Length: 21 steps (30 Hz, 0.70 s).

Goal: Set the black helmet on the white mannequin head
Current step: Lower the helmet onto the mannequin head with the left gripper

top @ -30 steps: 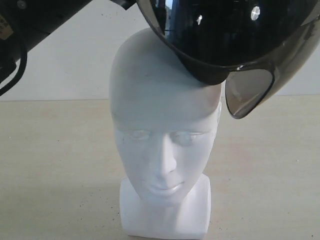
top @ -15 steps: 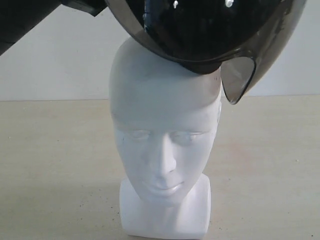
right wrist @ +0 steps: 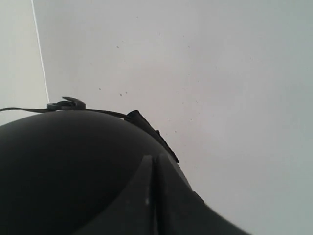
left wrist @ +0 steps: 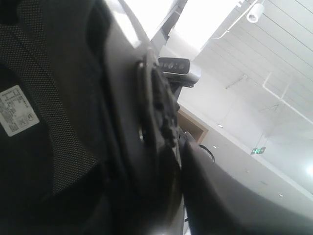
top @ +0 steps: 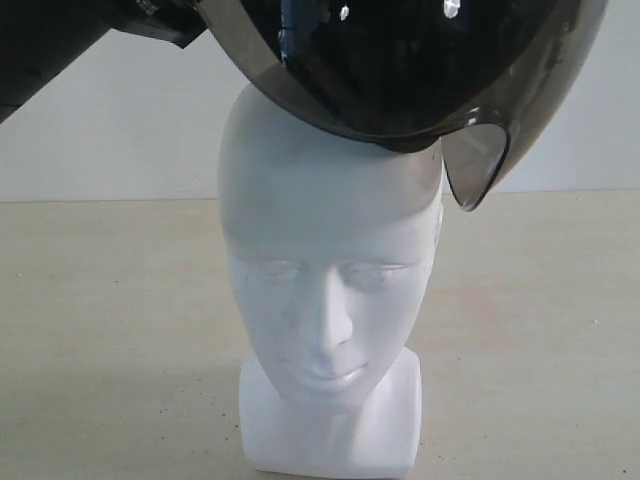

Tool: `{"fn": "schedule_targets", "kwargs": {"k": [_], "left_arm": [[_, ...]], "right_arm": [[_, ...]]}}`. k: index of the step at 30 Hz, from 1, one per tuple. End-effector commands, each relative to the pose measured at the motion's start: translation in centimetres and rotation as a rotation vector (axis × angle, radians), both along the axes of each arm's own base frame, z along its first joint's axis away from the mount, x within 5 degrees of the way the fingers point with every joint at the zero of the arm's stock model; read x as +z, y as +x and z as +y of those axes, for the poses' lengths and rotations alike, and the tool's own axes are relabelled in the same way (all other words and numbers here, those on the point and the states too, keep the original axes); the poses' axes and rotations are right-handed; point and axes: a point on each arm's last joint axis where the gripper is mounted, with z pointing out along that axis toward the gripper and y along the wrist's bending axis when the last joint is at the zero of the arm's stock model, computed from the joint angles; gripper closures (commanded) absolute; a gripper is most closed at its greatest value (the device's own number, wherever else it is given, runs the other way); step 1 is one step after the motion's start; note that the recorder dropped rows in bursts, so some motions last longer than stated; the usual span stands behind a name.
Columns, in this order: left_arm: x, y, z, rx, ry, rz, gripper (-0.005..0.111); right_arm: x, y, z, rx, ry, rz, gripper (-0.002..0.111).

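Hanging tilted over the white mannequin head (top: 325, 300) on the bench (top: 100, 350), the black helmet (top: 420, 60) covers its crown; at least one hand is clenched on it.

— Where is the black helmet (top: 420, 60)?
— Tilted over the white mannequin head (top: 325, 290), seemingly touching its crown, smoke visor (top: 475, 165) hanging on one side.
— And the head?
— Upright, matte, eyes closed, face to the exterior camera.
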Motion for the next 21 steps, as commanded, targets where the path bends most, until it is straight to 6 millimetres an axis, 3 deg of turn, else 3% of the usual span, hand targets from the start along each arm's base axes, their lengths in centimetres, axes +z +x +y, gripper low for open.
{"fn": "schedule_targets", "kwargs": {"k": [1, 21], "left_arm": [[-0.5, 0.5, 0.4, 0.072, 0.044, 0.004, 0.102], [-2.0, 1.7, -0.1, 0.060, 0.065, 0.064, 0.102]], "right_arm": [[0.4, -0.2, 0.0, 0.004, 0.010, -0.020, 0.109], [0.6, 0.0, -0.3, -0.031, 0.019, -0.048, 0.109]]}}
